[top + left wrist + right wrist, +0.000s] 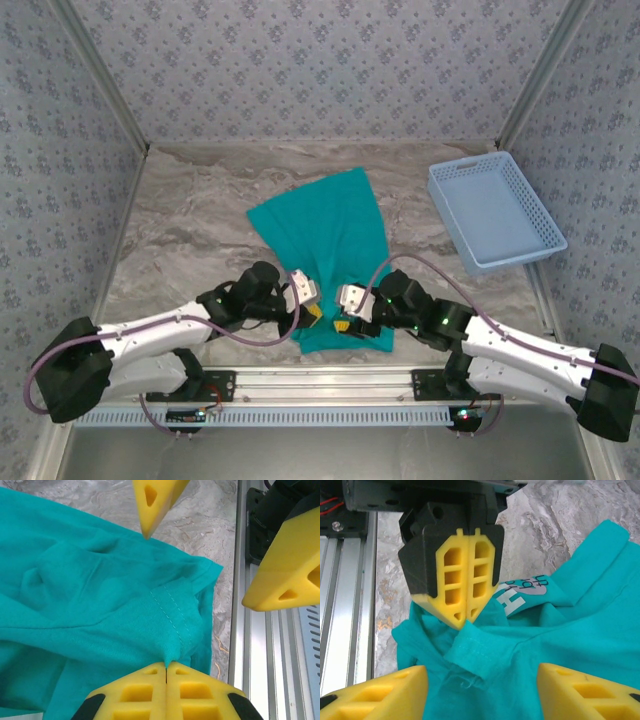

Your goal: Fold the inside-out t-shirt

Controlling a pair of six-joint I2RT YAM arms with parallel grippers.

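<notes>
The left jaws are pressed together, pinching the near edge of the t-shirt (330, 225). The right jaws are spread wide over that same near edge, right beside them. The t-shirt lies on the worktop (190, 230). A blue basket (495, 215) sits to the t-shirt's right, farther back.

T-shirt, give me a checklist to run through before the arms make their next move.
1. Left gripper shut on the t-shirt: ok.
2. Right gripper gripping cloth: not ok, its jaws stand open on either side of a fold.
3. Near end of the cloth lying flat: not ok, bunched.
4. Basket apart from the cloth: ok.
5. How many layers the left pinch holds: cannot tell.
</notes>
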